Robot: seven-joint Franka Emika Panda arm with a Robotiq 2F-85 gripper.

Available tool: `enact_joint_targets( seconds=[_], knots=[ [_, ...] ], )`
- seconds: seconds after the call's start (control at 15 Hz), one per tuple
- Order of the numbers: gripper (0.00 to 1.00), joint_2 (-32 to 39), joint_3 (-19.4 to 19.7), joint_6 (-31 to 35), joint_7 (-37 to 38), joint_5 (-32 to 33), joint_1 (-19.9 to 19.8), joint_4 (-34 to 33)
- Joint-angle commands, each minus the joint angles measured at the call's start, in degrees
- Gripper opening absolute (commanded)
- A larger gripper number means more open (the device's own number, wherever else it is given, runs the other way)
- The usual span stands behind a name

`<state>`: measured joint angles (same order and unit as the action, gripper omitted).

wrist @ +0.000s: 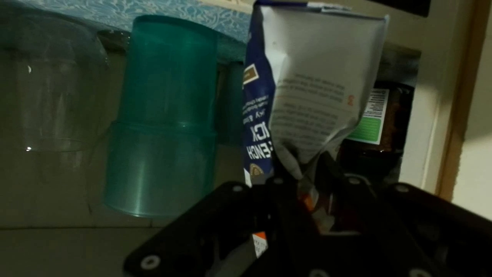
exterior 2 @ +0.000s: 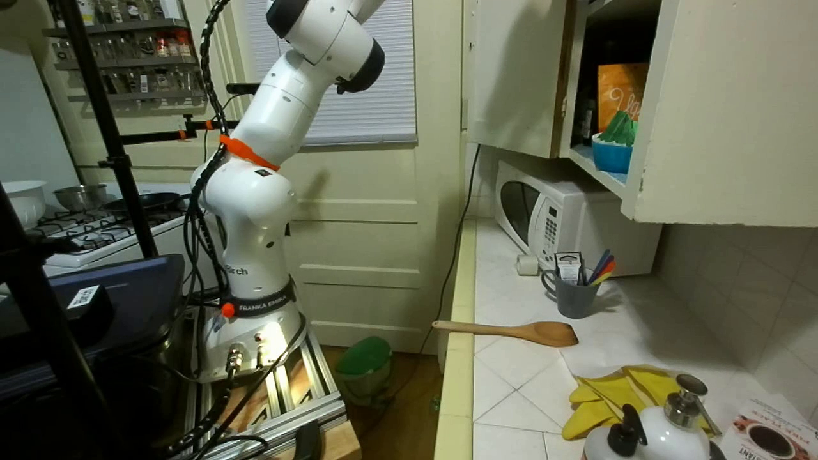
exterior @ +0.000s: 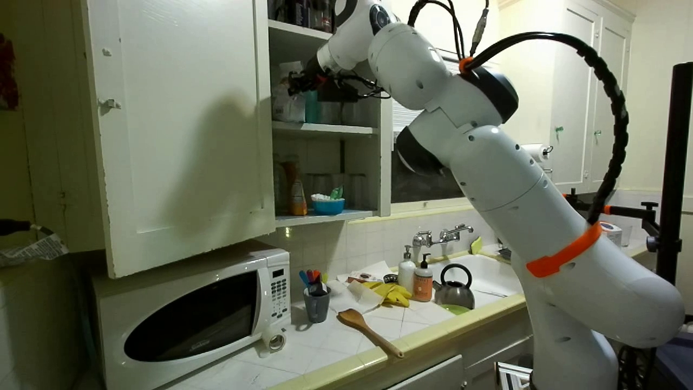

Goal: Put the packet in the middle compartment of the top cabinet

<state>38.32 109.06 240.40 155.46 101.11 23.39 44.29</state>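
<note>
Wrist view: hand (wrist: pixel 305 171) was pinching the gathered end of the navy-and-white packet (wrist: pixel 323 69), whose flat base was at 12 o'clock, by the blue-patterned shelf liner (wrist: pixel 180 15); couldn't tell if base & liner touched. Packet was in the middle compartment (exterior: pixel 333 129) of the top cabinet (exterior: pixel 385 179), whose panelled door (exterior: pixel 184 135) stood open. From packet, translucent teal tumbler (wrist: pixel 165 115) was at 9 o'clock, green-labelled dark pack (wrist: pixel 378 123) at 4, both in wrist view. One level down, in an exterior view, blue bowl (exterior: pixel 328 206) was btwn 5 & 6 o'clock from hand, w/ orange pouch (exterior: pixel 297 200) just beside it. Farther out, on the tiled tabletop (exterior: pixel 319 349): white microwave (exterior: pixel 189 319) at 7, gray mug (exterior: pixel 317 309) at 6, wooden spoon (exterior: pixel 368 330) btwn 5 & 6, yellow gloves (exterior: pixel 394 294) at 5.
</note>
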Motion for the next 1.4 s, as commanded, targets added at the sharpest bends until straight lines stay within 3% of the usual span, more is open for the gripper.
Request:
enact_joint_targets(
  seconds=[0.0, 0.07, 0.2, 0.6, 0.87, 1.2, 1.33],
  knots=[
    [0.06, 3.4, 3.7, 1.2, 2.2, -1.1, 0.6, 2.8],
    [0.48, 3.8, 4.3, 1.3, 2.2, -1.4, 0.5, 2.8],
    [0.54, 4.6, 5.4, 1.2, 2.2, -1.9, 0.6, 3.1],
    [0.99, 5.7, 8.4, 1.6, 2.2, -2.7, 0.9, 3.9],
    [1.00, 4.6, 9.7, 3.7, 2.2, -2.2, 1.9, 4.5],
    [1.00, 1.6, 4.2, 2.4, 2.2, 6.3, 4.5, 4.7],
    [1.00, -0.7, 1.3, 2.4, -0.3, 10.5, 7.4, 7.1]
  ],
)
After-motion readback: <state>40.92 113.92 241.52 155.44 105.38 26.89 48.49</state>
